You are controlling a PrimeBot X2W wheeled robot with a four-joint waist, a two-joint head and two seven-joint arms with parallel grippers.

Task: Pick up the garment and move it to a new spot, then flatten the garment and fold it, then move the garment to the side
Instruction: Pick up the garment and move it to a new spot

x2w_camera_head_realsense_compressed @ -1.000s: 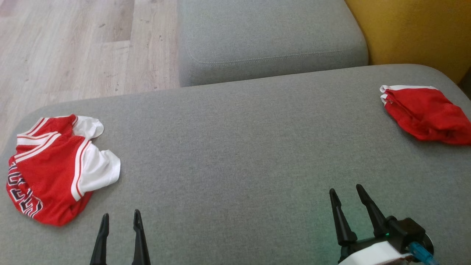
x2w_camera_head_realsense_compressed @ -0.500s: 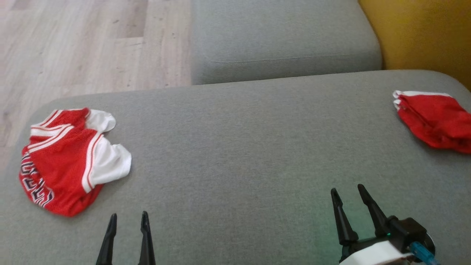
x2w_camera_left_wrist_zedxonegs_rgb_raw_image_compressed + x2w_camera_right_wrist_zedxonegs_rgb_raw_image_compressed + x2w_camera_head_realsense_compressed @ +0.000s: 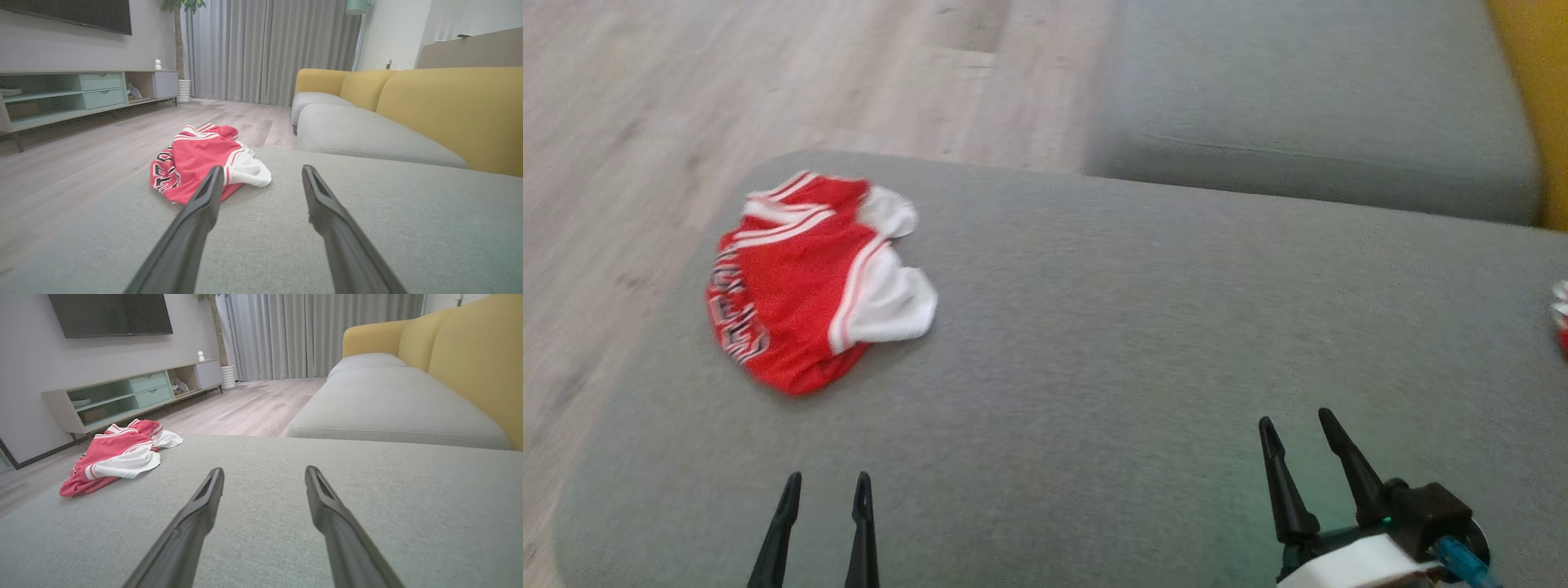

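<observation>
I see the red-and-white garment crumpled on the grey cushion, far-left. My left gripper and right gripper hover spread wide, both empty

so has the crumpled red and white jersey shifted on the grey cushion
No: the red jersey lies at the grey cushion's same far left corner; the camera turned.

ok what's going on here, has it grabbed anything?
Nothing is held yet. The left hand and right hand are both open and empty, low over the grey cushion. The crumpled red and white garment lies untouched near the cushion's far left corner, ahead and to the left of the left hand. The pickup has not yet begun.
</observation>
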